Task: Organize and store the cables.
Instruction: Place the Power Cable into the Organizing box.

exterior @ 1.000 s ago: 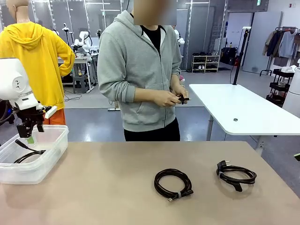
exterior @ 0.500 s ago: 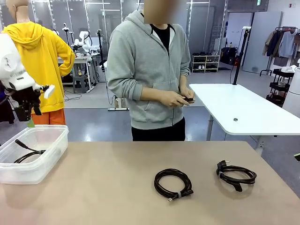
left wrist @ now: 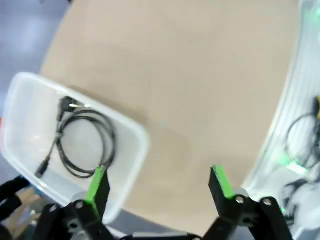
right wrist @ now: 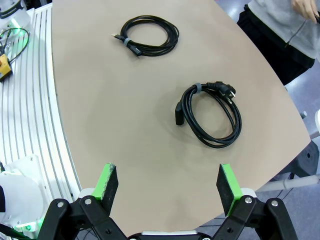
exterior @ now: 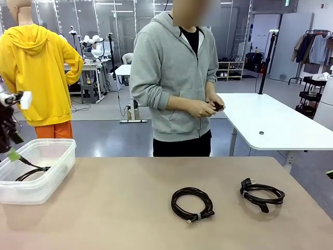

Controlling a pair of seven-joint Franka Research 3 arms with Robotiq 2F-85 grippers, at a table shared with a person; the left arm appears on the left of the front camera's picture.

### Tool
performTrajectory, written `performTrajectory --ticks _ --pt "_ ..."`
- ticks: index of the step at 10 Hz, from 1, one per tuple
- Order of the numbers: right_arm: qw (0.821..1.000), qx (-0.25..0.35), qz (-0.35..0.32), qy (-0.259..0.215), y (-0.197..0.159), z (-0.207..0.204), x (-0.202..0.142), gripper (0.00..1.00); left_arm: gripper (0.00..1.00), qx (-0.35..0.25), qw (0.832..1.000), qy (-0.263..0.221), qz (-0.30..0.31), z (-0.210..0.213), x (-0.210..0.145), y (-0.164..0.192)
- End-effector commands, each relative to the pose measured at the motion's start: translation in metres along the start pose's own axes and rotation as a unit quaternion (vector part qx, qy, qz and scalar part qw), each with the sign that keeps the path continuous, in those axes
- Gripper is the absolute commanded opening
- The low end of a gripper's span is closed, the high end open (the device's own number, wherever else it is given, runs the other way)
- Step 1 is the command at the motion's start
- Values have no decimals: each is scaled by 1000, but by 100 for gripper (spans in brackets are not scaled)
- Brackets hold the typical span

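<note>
Front view, across the table point(exterior: 104, 208): clear plastic tub point(exterior: 52, 151) on the table's left end. One thin black cable point(exterior: 31, 172) inside. Two more lying bare on the table top: middle cable point(exterior: 192, 204) near the table's centre, right cable point(exterior: 263, 194) toward the table's right end, well apart from each other. Behind the table's far edge, a person in a grey hoodie. Hands point(exterior: 208, 108) together around something small and dark, too small to tell what.

Left wrist view, blurred, looking down on the table's left end. Tub's cable seen as a loose oval loop with a plug end at one corner, a shape the front view hides behind the tub wall. Left gripper point(left wrist: 159, 175) spread wide, nothing between its green pads.

Right wrist view, sharp, over the table's right end. Shows the detail missing from the front. Middle cable wound in a neat round coil, bound by a small pale tie point(right wrist: 125, 40). Right cable in a longer, looser coil with a grey tie point(right wrist: 196, 87), a round mains plug point(right wrist: 227, 91) at one end and a blocky connector at the other. Right gripper point(right wrist: 167, 172) likewise wide apart and empty.
</note>
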State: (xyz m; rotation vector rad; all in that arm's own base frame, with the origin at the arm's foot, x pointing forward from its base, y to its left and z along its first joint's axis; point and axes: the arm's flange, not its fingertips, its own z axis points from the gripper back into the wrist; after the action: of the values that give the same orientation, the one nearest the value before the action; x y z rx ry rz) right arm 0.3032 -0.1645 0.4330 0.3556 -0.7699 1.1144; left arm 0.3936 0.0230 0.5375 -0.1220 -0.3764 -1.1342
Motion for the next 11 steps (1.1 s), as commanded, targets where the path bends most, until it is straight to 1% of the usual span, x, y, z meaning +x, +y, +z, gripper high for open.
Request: performTrajectory --ticks 1,2,3,4,5,11 --pt "1000 -6 2 -5 -2 0 -1 100 100 42 993 -46 96 -2 -21 -48" --pt "1000 -6 2 -5 -2 0 -1 100 100 52 990 -48 122 -12 -26 -46" --pt "1000 -6 2 -5 -2 0 -1 100 100 57 982 -46 175 -16 -37 -60" --pt "1000 -6 2 -5 -2 0 -1 100 100 69 979 -64 181 -15 -45 -65" --pt "1000 -6 2 -5 -2 0 -1 100 100 31 990 -46 132 -7 -38 -55" --pt "1000 -6 2 -5 -2 0 -1 100 100 31 990 -46 132 -7 -38 -55"
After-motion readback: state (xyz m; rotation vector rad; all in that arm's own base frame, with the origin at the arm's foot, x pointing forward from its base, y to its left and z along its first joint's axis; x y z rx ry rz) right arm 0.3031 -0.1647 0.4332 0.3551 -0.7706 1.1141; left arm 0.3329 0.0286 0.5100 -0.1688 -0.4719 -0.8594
